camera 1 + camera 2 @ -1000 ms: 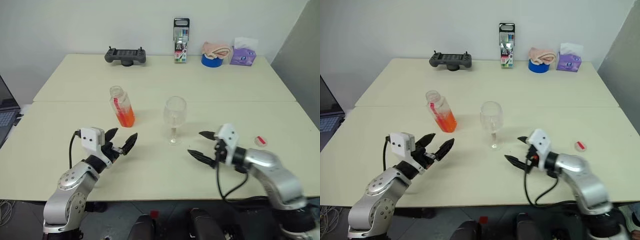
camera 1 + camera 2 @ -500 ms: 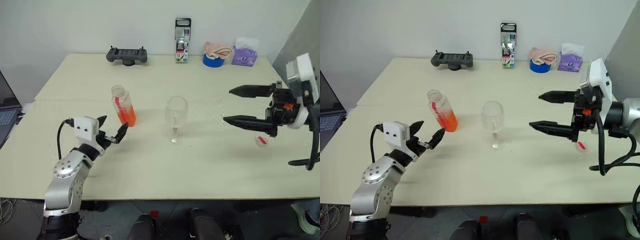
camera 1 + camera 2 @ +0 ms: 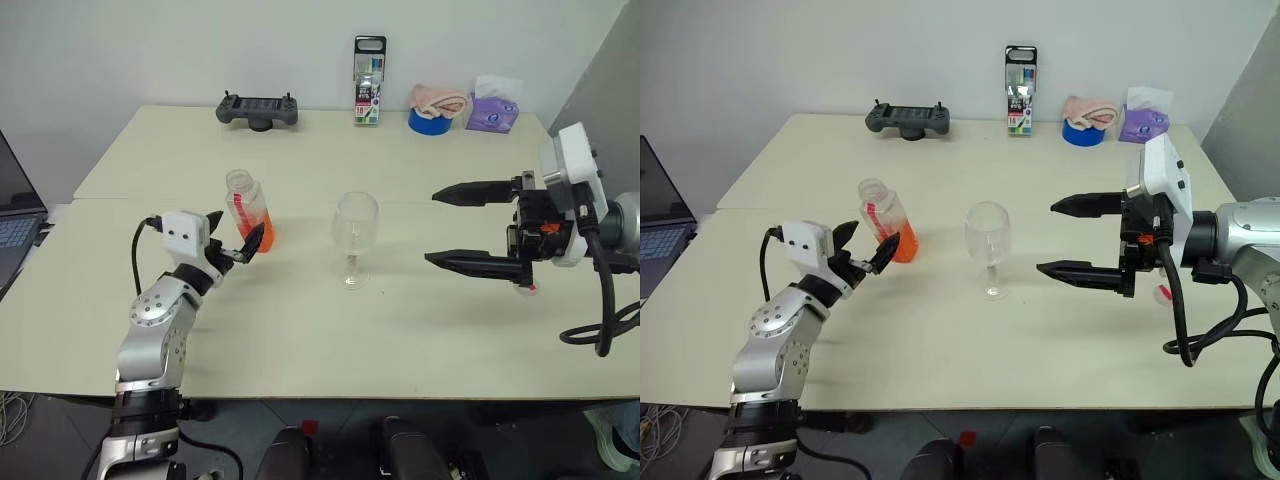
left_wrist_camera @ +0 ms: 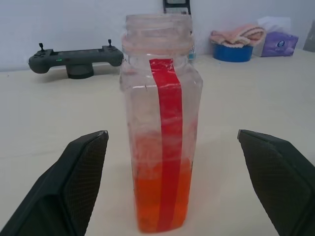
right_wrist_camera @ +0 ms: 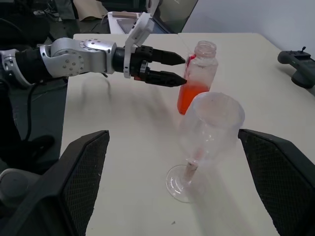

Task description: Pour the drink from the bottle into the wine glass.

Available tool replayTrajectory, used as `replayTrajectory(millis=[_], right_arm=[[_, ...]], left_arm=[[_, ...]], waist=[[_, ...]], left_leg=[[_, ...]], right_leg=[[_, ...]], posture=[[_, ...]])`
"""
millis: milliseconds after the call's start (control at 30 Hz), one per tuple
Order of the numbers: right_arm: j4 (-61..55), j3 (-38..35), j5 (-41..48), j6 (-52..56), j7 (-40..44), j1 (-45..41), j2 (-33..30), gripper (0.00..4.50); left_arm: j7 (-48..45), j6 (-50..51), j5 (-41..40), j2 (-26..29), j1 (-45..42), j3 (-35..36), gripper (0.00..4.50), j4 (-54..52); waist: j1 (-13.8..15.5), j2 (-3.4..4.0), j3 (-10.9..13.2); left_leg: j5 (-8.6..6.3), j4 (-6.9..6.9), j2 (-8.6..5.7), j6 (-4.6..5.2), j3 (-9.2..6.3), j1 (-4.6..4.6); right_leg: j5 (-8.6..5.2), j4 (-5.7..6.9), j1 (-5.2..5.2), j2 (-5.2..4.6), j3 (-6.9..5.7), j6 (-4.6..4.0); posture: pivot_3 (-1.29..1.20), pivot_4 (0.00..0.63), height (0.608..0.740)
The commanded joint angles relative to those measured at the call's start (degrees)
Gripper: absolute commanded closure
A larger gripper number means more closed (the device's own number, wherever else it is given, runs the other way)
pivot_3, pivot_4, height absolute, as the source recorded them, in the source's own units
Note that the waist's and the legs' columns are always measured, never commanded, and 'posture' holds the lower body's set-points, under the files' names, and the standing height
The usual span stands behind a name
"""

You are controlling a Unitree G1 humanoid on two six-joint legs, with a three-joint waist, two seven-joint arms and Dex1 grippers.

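The step in hand looks like the reach for the bottle (image 3: 246, 208), which stands uncapped on the table (image 3: 300, 330) just left of the glass (image 3: 354, 234), with orange drink (image 4: 162, 201) filling only its lower part. The left gripper (image 3: 237, 240) is spread wide and empty with its fingertips right at the bottle, which stands centred between the two fingers (image 4: 81, 182) in the left wrist view, while the right gripper (image 3: 470, 225) hangs wide apart and empty above the table, to the right of the glass and pointing at it. Next, I think the left gripper should go a little more forward until the bottle body is between the fingers, then close firmly, without pushing the bottle over.
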Motion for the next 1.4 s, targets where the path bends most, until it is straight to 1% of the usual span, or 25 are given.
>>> replayTrajectory(millis=[33, 167, 333, 433, 567, 667, 767, 833, 867, 900, 1000, 1067, 1133, 1233, 1300, 1400], right_arm=[[-1.72, -1.72, 0.79, -1.34, -0.91, -0.23, -0.10, 0.03], [-0.36, -0.43, -0.08, -1.83, -0.98, -1.70, 0.29, 0.03], [-1.34, 1.18, -0.64, -2.09, -2.82, -1.50, 1.56, 0.03], [1.55, 2.43, -1.28, -1.98, -2.36, -3.32, 1.46, 0.03], [1.99, 3.53, -3.58, -3.17, -3.05, -3.55, 1.40, 0.03], [2.39, 2.38, -2.70, -3.00, -3.37, -3.96, 1.95, 0.00], [1.62, 3.67, -4.72, -3.77, -3.55, -2.49, 1.45, 0.00], [0.81, 3.07, -3.74, -2.72, -4.03, -2.56, 1.59, 0.00], [1.25, 2.66, -3.11, -1.89, -4.11, -3.02, 1.54, 0.00], [2.09, 2.66, -3.29, -1.71, -3.82, -3.49, 1.29, 0.00], [3.89, 3.60, -5.37, -2.92, -2.92, -3.66, 0.89, 0.00], [3.31, 3.72, -6.26, -3.15, -2.56, -3.57, -0.24, 0.00], [2.97, 3.27, -6.98, -3.04, -4.49, -3.27, 0.30, 0.00], [2.78, 3.25, -10.32, -3.24, -10.20, -1.81, 2.29, 0.00], [0.49, 0.36, -9.05, -1.56, -14.06, 0.04, 4.11, 0.00], [-2.27, -4.54, -6.71, 0.80, -19.46, 3.57, 6.89, 0.00]], left_arm=[[-0.13, -2.49, 1.40, 0.29, -3.57, -0.32, 0.00, 3.05], [0.19, -4.13, 2.85, -0.28, -8.29, -1.20, 0.00, 8.30], [1.05, -6.54, 5.02, -1.30, -13.46, -2.08, 0.00, 14.56], [1.87, -6.06, 5.54, -1.79, -17.34, -2.15, 0.00, 19.13], [0.84, -7.96, 5.69, -0.64, -18.20, -1.50, 0.00, 22.00], [1.11, -8.73, 5.18, -1.38, -17.85, -1.41, 0.56, 21.80], [0.66, -9.61, 5.75, -2.11, -17.03, -2.55, 1.56, 21.49], [0.61, -9.38, 5.74, -2.46, -16.84, -2.95, 2.22, 20.49], [0.93, -8.55, 5.29, -2.65, -17.46, -2.70, 2.49, 20.61], [1.13, -8.16, 5.21, -2.65, -18.23, -2.58, 2.63, 21.17], [1.08, -8.29, 4.95, -2.55, -19.20, -2.00, 2.66, 22.49], [0.25, -7.95, 4.68, -1.98, -19.09, -2.03, 2.69, 21.06], [-1.88, -9.25, 5.19, -1.25, -20.68, -3.01, 2.69, 21.53], [-7.01, -10.34, 5.73, -0.82, -23.44, -5.84, 2.70, 20.83], [-10.50, -10.66, 6.20, -0.03, -25.37, -7.81, 2.70, 19.50], [-15.28, -13.82, 8.87, 1.60, -28.77, -11.38, 2.70, 20.37]], waist=[[0.00, 0.00, 0.00], [0.01, 0.00, 0.00], [0.01, 0.00, 0.00], [0.01, -0.01, 0.00], [-0.10, -0.01, 0.00], [-0.16, -0.01, 0.00], [-0.07, -0.01, 0.00], [-0.06, -0.01, 0.00], [-0.04, -0.01, 0.00], [-0.02, -0.01, 0.00], [-0.03, -0.01, 0.00], [-0.04, -0.01, 0.00], [-0.05, -0.01, 0.00], [-0.04, -0.03, 0.01], [0.33, -0.04, 0.01], [0.60, -0.04, 0.02]], left_leg=[[0.00, 0.00, 0.00, 0.00, 0.00, 0.00], [0.00, -0.02, 0.00, 0.00, 0.00, -0.01], [0.00, -0.01, 0.00, 0.00, -0.01, -0.01], [0.00, -0.01, 0.00, 0.00, -0.01, -0.02], [0.00, -0.02, 0.00, 0.00, -0.01, 0.00], [0.00, -0.04, 0.01, 0.00, -0.02, -0.02], [0.00, -0.03, 0.00, -0.01, -0.04, -0.05], [0.00, -0.02, -0.01, -0.01, -0.02, -0.05], [0.00, -0.02, -0.02, -0.01, -0.02, -0.05], [0.00, -0.02, -0.03, -0.01, -0.02, -0.05], [0.01, 0.00, -0.03, -0.01, -0.02, -0.05], [0.01, 0.02, -0.03, -0.01, -0.01, -0.04], [0.01, 0.00, -0.02, -0.01, -0.02, -0.04], [0.01, 0.00, -0.02, -0.01, -0.04, -0.07], [0.02, 0.03, -0.04, -0.02, -0.07, -0.12], [0.02, 0.03, -0.05, -0.03, -0.04, -0.21]], right_leg=[[0.00, 0.00, 0.00, 0.00, 0.00, 0.00], [0.00, -0.02, 0.00, 0.00, 0.00, 0.00], [0.00, -0.01, 0.00, 0.00, 0.00, 0.01], [0.00, 0.00, -0.01, 0.00, -0.01, 0.01], [0.01, 0.02, -0.01, 0.00, -0.01, 0.01], [0.01, 0.04, -0.06, 0.00, 0.00, 0.01], [0.01, 0.03, -0.06, -0.01, -0.01, 0.00], [0.01, 0.03, -0.06, -0.03, 0.01, 0.01], [0.01, 0.03, -0.06, -0.05, 0.01, 0.01], [0.01, 0.03, -0.06, -0.05, 0.01, 0.01], [0.02, 0.04, -0.05, -0.05, 0.00, 0.02], [0.02, 0.04, -0.05, -0.04, 0.00, 0.02], [0.02, 0.04, -0.05, -0.04, 0.00, 0.02], [0.02, 0.04, -0.06, -0.02, -0.04, 0.02], [0.02, 0.04, -0.06, -0.03, -0.05, 0.02], [0.06, 0.03, -0.13, -0.03, -0.02, -0.04]], posture=[[0.00, 0.150, 0.740], [0.00, 0.150, 0.740], [0.00, 0.150, 0.740], [0.00, 0.150, 0.740], [0.00, 0.150, 0.740], [0.00, 0.150, 0.740], [0.00, 0.150, 0.740], [0.00, 0.150, 0.740], [0.00, 0.150, 0.740], [0.00, 0.150, 0.740], [0.00, 0.150, 0.740], [0.00, 0.150, 0.740], [0.00, 0.150, 0.740], [0.00, 0.150, 0.740], [0.00, 0.150, 0.740], [0.00, 0.150, 0.740]])
